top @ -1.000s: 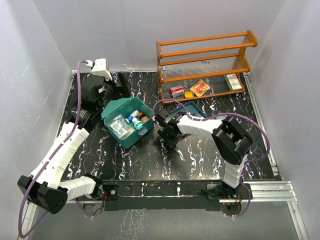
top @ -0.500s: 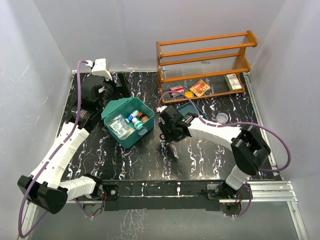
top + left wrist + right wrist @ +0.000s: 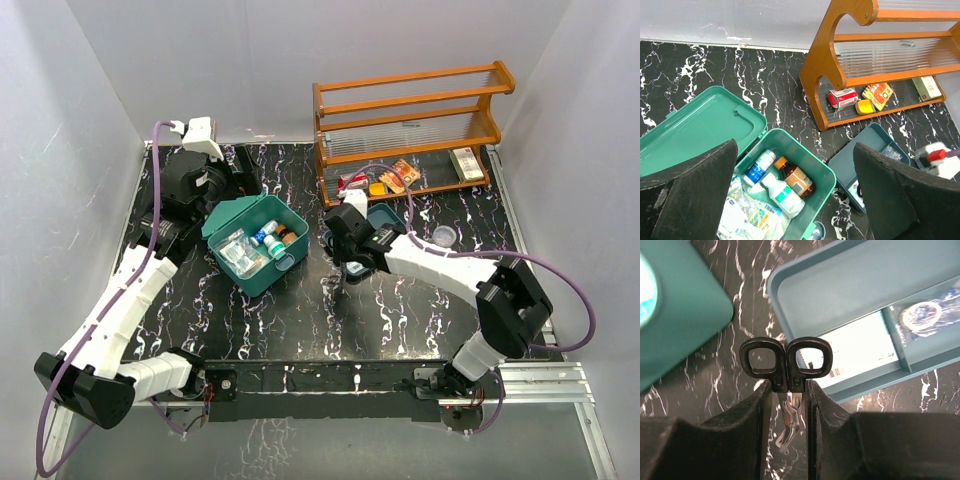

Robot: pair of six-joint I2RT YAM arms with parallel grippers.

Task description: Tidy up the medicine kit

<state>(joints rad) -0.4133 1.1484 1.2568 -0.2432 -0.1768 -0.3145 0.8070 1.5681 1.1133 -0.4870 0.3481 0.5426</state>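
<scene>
**Teal medicine kit partly filled, scissors held in right gripper**

Black marbled tabletop [image 3: 400,310] is seen from above, with two robot arms mounted at its near edge. At the left, the left gripper [image 3: 794,146] is held spread wide and empty, above the medicine kit [image 3: 258,285]. The kit sits left of centre with its lid [image 3: 700,125] thrown back. Several bottles [image 3: 785,185] and clear packets [image 3: 747,217] are already packed inside.

Just right of the kit, a pair of black-handled scissors [image 3: 786,360] is pinched by the handles in the narrowly set right gripper [image 3: 787,392], above the table between the kit and a blue divided tray [image 3: 840,270]. Small items are seen in the tray's compartments.

Further right, an orange wooden rack [image 3: 410,120] carries a red-and-white box [image 3: 842,96], a yellow item [image 3: 865,106], an orange packet [image 3: 877,92] and a white box [image 3: 926,87] on its bottom shelf.

The task is judged roughly midway: the scissors, tray and rack items appear to remain unpacked, and the lid unclosed.
</scene>
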